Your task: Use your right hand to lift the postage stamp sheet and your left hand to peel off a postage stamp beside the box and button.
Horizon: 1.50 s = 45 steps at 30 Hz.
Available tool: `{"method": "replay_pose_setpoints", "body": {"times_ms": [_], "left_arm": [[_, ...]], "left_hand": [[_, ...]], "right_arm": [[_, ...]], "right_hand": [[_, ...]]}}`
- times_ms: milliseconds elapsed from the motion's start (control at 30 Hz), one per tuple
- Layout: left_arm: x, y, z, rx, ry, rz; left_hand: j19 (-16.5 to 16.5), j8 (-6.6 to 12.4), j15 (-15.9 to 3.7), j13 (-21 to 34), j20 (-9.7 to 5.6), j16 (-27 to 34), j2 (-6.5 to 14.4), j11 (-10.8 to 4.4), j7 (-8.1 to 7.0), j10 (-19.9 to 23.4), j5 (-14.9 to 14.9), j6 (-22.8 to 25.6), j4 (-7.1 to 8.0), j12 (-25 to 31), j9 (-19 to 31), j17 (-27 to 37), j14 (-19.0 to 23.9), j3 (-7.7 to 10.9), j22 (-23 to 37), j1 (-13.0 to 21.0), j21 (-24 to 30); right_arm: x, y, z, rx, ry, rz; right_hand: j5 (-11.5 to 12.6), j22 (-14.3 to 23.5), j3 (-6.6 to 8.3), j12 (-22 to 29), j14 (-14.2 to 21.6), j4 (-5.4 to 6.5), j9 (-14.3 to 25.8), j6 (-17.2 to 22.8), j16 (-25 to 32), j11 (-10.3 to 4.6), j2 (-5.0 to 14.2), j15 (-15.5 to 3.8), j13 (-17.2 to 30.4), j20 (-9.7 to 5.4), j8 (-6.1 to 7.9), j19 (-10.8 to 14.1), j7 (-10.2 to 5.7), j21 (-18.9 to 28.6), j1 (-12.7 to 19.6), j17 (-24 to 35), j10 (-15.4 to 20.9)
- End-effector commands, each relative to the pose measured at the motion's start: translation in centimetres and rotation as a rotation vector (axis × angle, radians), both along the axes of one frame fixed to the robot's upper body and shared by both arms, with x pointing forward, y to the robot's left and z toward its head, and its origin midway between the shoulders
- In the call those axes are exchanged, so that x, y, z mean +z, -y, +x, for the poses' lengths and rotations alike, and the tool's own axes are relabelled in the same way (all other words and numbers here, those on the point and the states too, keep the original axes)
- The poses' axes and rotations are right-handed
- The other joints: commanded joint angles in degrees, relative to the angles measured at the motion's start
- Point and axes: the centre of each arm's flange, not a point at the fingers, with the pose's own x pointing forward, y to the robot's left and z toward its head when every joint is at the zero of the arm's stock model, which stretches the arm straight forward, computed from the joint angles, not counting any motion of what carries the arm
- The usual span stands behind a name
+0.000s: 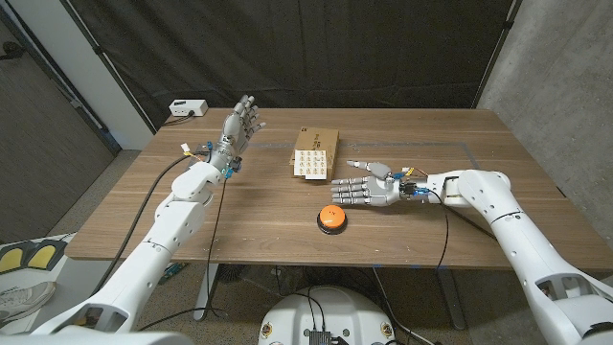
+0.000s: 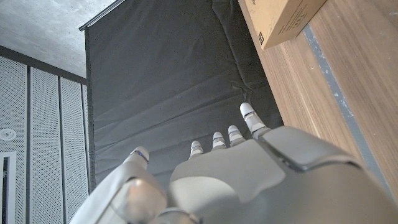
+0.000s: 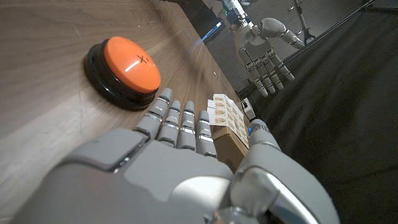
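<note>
Currently the wooden table (image 1: 259, 216) is carrying three task items.

Item one: the flat brown cardboard box (image 1: 317, 151), lying near the table's middle. Item two: the white postage stamp sheet printed with rows of small stamps (image 1: 314, 164), lying on top of the box toward its near end. Item three: the round orange push button on a black base (image 1: 332, 218), sitting on the bare wood nearer the robot, apart from the box.

Right hand (image 1: 367, 187): hovering between the button and the box with fingers spread apart and extended toward the sheet, holding nothing. Left hand (image 1: 241, 124): standing raised to the left of the box, fingers apart and pointing level toward the table's far side, gripping nothing.

Handling, as a judgement: the sheet is looking thin, light and limp, likely to bend or crease, so an edge or corner overhanging or lying free on the box is seeming the best place to pinch. Single stamps are probably clinging to a backing and tearing easily.

Obscured: stamp print is too small to read; whether any sheet edge is lifting off the box cannot be told. A white device (image 1: 187, 108) is sitting at the far left corner, its purpose unclear.
</note>
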Motion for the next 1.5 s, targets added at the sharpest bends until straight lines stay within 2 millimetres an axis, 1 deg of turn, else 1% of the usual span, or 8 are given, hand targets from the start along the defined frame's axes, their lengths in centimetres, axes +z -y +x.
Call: {"method": "replay_pose_setpoints", "body": {"times_ms": [33, 300, 567, 933, 1033, 1200, 1333, 1500], "left_arm": [[0.3, -0.7, 0.0, -0.003, 0.011, -0.011], [0.7, -1.2, 0.0, 0.0, 0.018, -0.009], [1.2, -1.4, 0.1, -0.011, 0.033, -0.005], [1.5, -1.9, 0.6, -0.015, 0.033, -0.002], [1.6, -2.0, 0.7, -0.017, 0.034, -0.001], [1.8, -2.1, 0.9, -0.02, 0.035, 0.001], [1.9, -2.0, 1.0, -0.026, 0.04, 0.0], [2.0, -1.9, 1.1, -0.027, 0.042, -0.004]], "left_hand": [[-7.79, 0.14, 0.62, 0.26, 0.41, 0.26, -0.06, 0.35, 0.15, -3.1, 0.16, -7.73, 0.03, 0.14, 0.27, 0.05, -1.99, -0.21, 0.19, 0.51, -0.11], [-7.75, 0.15, 0.62, 0.27, 0.52, 0.26, -0.06, 0.31, 0.1, -3.07, 0.17, -7.6, 0.01, 0.13, 0.27, 0.06, -1.88, -0.29, 0.19, 0.53, -0.17], [-7.53, 0.14, 0.63, 0.28, 0.54, 0.26, -0.08, 0.24, 0.08, -2.95, 0.19, -7.54, -0.03, 0.15, 0.27, 0.06, -1.78, -0.37, 0.19, 0.57, -0.16], [-7.37, 0.1, 0.5, 0.28, 0.61, 0.22, -0.09, 0.24, 0.03, -2.92, 0.21, -7.53, -0.08, 0.12, 0.28, 0.07, -1.75, -0.47, 0.19, 0.63, -0.21], [-7.36, 0.09, 0.55, 0.28, 0.62, 0.21, -0.09, 0.25, 0.03, -2.96, 0.22, -7.52, -0.1, 0.09, 0.28, 0.07, -1.73, -0.5, 0.19, 0.64, -0.24], [-7.33, 0.05, 0.56, 0.29, 0.67, 0.22, -0.1, 0.26, 0.08, -2.98, 0.23, -7.59, -0.12, 0.08, 0.28, 0.07, -1.67, -0.53, 0.19, 0.67, -0.27], [-7.23, 0.07, 0.58, 0.29, 0.72, 0.25, -0.11, 0.29, 0.12, -2.95, 0.24, -7.5, -0.14, 0.07, 0.28, 0.07, -1.53, -0.57, 0.19, 0.69, -0.27], [-7.21, 0.05, 0.53, 0.29, 0.73, 0.22, -0.12, 0.18, 0.11, -2.92, 0.25, -7.52, -0.16, 0.07, 0.28, 0.07, -1.54, -0.61, 0.19, 0.71, -0.31]], "right_arm": [[0.3, -1.8, 1.9, 0.0, 0.003, -0.037], [0.5, -2.1, 3.2, -0.024, 0.023, -0.052], [1.0, -2.3, 3.8, -0.038, 0.041, -0.053], [1.1, -2.5, 3.9, -0.037, 0.044, -0.093], [1.2, -2.6, 3.9, -0.038, 0.059, -0.116], [2.2, -2.2, 3.5, -0.055, 0.11, -0.159], [2.3, -2.4, 3.1, -0.044, 0.107, -0.163], [1.6, -3.2, 3.0, 0.013, 0.052, -0.123]], "right_hand": [[0.41, -0.09, 0.36, -0.49, -1.42, -0.44, 0.24, 0.22, -0.31, 0.16, -0.27, 0.15, 0.04, -0.22, -0.21, -0.88, 0.24, -0.44, 0.75, 0.09, -1.18], [0.58, -0.13, 0.45, -1.14, -4.51, -0.44, 0.28, -0.49, -0.4, 0.08, -0.44, 0.22, 0.08, -1.13, -0.64, -3.4, 0.16, -1.44, 0.61, 0.18, -2.99], [0.72, -0.11, 0.51, -1.94, -5.97, -0.46, 0.3, -2.22, -0.17, 0.64, -0.56, 0.35, 0.12, -1.5, -1.25, -3.63, 0.48, -1.51, 0.5, 0.2, -5.68], [0.85, 0.02, 0.65, -1.58, -4.63, -0.53, 0.32, -3.03, 0.68, 0.79, -0.59, -0.03, 0.15, -2.18, -1.23, 0.42, 0.78, 0.23, 0.49, 0.19, -6.07], [0.86, 0.05, 0.66, -1.54, -4.53, -0.5, 0.32, -3.08, 0.69, 0.81, -0.59, 0.43, 0.15, -1.36, -1.19, 0.88, 0.83, 0.46, 0.43, 0.2, -6.16], [0.84, 0.35, 0.39, -1.06, -1.84, -0.22, 0.32, -3.26, 1.26, 0.96, -1.01, 1.26, 0.15, 0.54, -0.99, 7.8, 0.97, 3.62, -0.37, 0.31, -5.84], [0.81, 0.37, 0.31, -0.84, -1.38, -0.26, 0.32, -3.3, 1.17, 1.1, -1.28, 1.34, 0.14, 2.55, -0.95, 7.49, 1.23, 3.64, -0.54, 0.31, -5.4], [0.91, 0.24, 0.63, -0.46, -0.89, -0.46, 0.32, -2.79, 1.13, 1.27, -1.02, 0.97, 0.12, 1.29, -0.71, 6.47, 1.45, 3.26, -0.22, 0.26, -4.46]]}}
